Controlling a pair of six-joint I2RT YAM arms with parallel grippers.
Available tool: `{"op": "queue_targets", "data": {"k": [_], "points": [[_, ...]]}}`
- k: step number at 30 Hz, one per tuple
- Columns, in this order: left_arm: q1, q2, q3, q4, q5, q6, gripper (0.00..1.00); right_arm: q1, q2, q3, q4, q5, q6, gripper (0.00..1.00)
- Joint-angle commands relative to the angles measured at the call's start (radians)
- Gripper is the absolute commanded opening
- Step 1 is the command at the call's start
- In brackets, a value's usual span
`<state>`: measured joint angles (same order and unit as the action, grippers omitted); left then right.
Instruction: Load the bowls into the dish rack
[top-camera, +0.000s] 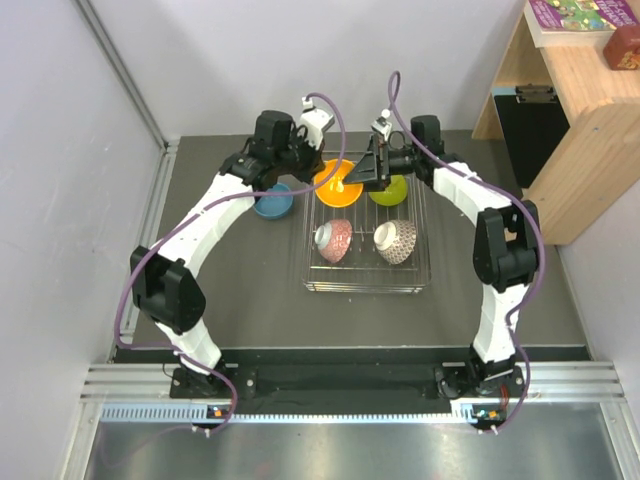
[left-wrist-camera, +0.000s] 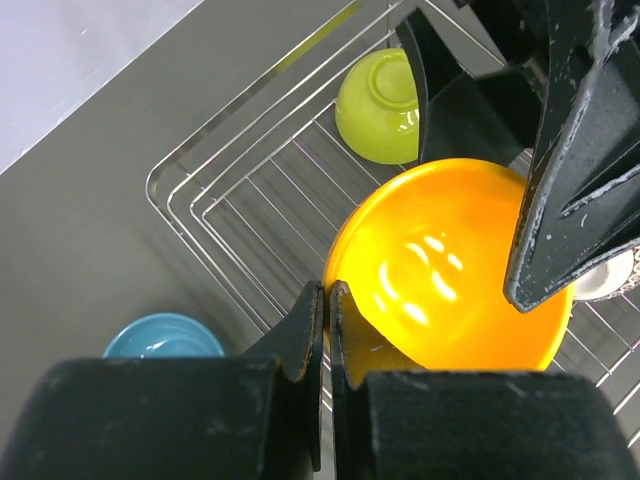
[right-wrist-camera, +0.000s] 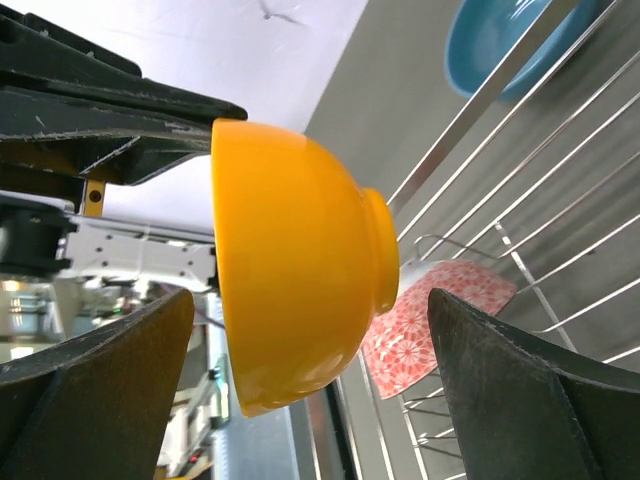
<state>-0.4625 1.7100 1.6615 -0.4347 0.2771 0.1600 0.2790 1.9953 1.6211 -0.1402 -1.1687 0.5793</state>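
Observation:
An orange bowl (top-camera: 337, 183) hangs tilted on its side over the far left of the wire dish rack (top-camera: 366, 285). My left gripper (left-wrist-camera: 327, 290) is shut on its rim (left-wrist-camera: 450, 270). My right gripper (right-wrist-camera: 310, 295) is open, one finger on each side of the orange bowl (right-wrist-camera: 290, 260), with gaps showing on both sides. In the rack sit a lime-yellow bowl (top-camera: 390, 190), a white bowl with a pinkish-red pattern (top-camera: 334, 240) and a white bowl with a brownish-grey pattern (top-camera: 395, 241). A blue bowl (top-camera: 273, 201) sits on the table just left of the rack.
The dark table mat ends at a metal rail on the left (top-camera: 152, 200). A wooden shelf unit (top-camera: 570, 120) stands at the right rear, on the mat. Both wrists crowd together above the rack's far edge.

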Motion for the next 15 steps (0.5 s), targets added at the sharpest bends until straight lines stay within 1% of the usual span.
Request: {"op": "queue_targets", "data": {"k": [1,10,12,15], "points": [[-0.008,-0.059,0.041,0.048,0.030,0.000,0.00,0.000,-0.001,-0.013,0.164,-0.103,0.065,1.00],[-0.024,-0.062,0.035,0.044,0.051,-0.014,0.00,0.022,0.002,-0.015,0.194,-0.108,0.073,1.00],[-0.025,-0.067,0.030,0.051,0.053,-0.017,0.00,0.025,0.007,-0.013,0.197,-0.111,0.076,0.98],[-0.025,-0.064,0.034,0.051,0.057,-0.019,0.00,0.031,0.014,-0.009,0.214,-0.126,0.086,0.92]]}}
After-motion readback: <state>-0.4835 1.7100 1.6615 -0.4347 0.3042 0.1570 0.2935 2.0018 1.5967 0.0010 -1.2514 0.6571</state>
